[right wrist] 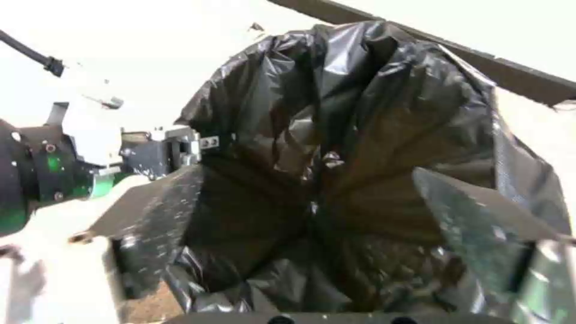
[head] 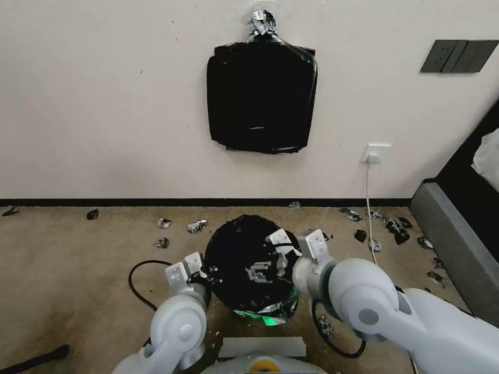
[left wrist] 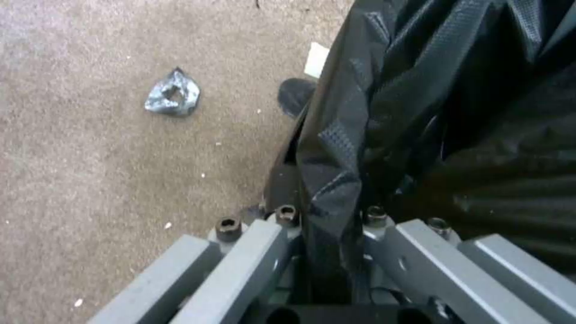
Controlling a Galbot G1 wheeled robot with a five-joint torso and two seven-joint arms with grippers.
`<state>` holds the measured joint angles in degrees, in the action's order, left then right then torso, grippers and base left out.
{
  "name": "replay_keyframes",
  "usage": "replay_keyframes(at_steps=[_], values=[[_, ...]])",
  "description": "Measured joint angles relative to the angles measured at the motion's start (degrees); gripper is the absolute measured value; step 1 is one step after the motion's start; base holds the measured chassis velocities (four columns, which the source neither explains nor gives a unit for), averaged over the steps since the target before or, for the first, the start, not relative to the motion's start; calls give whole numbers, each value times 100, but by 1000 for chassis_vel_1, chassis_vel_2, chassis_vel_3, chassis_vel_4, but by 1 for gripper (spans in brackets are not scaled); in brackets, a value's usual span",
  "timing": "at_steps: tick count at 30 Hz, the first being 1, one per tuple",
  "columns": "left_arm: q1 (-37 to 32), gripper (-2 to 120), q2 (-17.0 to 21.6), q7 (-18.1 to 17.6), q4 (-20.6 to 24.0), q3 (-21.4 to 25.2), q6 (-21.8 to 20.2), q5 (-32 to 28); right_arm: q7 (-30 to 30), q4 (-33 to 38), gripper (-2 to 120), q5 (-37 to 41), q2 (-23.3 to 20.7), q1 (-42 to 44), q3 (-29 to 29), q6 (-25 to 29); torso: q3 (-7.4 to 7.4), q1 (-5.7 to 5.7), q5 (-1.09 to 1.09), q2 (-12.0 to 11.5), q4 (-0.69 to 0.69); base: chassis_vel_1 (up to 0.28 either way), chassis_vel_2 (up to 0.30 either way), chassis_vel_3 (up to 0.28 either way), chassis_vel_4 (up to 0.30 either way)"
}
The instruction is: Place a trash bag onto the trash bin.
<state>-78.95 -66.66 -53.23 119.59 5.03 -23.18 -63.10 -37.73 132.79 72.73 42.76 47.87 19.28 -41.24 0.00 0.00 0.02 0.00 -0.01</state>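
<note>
Beige carpet (head: 78, 259) runs up to a cream wall (head: 104, 104) with a dark skirting strip, and small black plastic scraps (head: 395, 228) lie scattered along its far edge. High on the wall hangs a thick squarish bundle of black bags (head: 261, 98) with a silvery neck. Near the middle of the floor, just in front of the robot, the trash bag (head: 241, 259) is spread over the top of the trash bin (head: 270, 317), whose pale greenish base peeks out at the near side beneath the film. The left claw (head: 188, 267) sits at the bag's left edge; seen from the left wrist, its two fingers (left wrist: 252, 252) stand on either side of a fold of the black film (left wrist: 336, 180), closed on it. The right claw (head: 293, 244) reaches over the bag's right rim with its fingers spread apart, and from the right wrist the bag's crumpled hollow (right wrist: 336, 171) lies between those parted fingers (right wrist: 474, 202). The left arm's own black cable (head: 136, 285) loops in the air to the left of the bin, and a white cord (head: 370, 208) drops from a wall socket on the right.
</note>
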Motion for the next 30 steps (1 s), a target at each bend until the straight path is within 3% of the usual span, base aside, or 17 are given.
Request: replay_keyframes(at_steps=[4, 16, 22, 24, 25, 27, 29, 30], values=[[26, 11, -21, 71, -44, 0, 44, 33, 93, 14, 100, -71, -62, 90, -134, 0, 0, 0, 0, 0, 0, 0, 0, 0, 0], [-147, 54, 127, 635, 282, 66, 35, 324, 151, 107, 100, -140, -118, 473, -557, 0, 0, 0, -2, 0, 0, 0, 0, 0, 0], [-427, 78, 421, 1573, 721, 281, 235, 1789, 492, 173, 100, -627, -96, 809, -1045, 227, 0, 0, -2, 0, 1, 0, 0, 0, 0], [-643, 86, 505, 2145, 850, 514, 634, 2579, 948, 66, 100, -1458, -52, 1037, -1296, 562, 0, 0, -3, 0, 0, 0, 0, 0, 0], [-643, 86, 505, 2145, 850, 514, 634, 2579, 948, 66, 100, -1458, -52, 1037, -1296, 562, 0, 0, -3, 0, 0, 0, 0, 0, 0], [-907, 95, 503, 2608, 872, 882, 1166, 3337, 1536, -191, 100, -2529, 149, 1395, -1744, 1027, 0, 0, -2, 0, 1, 0, 0, 0, 0], [-1120, 99, 466, 2883, 833, 1173, 1603, 3850, 1876, -403, 100, -3233, 413, 1806, -2140, 1482, 0, 0, -3, 0, 2, 0, 0, 0, 0], [-1120, 99, 466, 2883, 833, 1173, 1603, 3850, 1876, -403, 100, -3233, 413, 1806, -2140, 1482, 0, 0, -3, 0, 2, 0, 0, 0, 0]])
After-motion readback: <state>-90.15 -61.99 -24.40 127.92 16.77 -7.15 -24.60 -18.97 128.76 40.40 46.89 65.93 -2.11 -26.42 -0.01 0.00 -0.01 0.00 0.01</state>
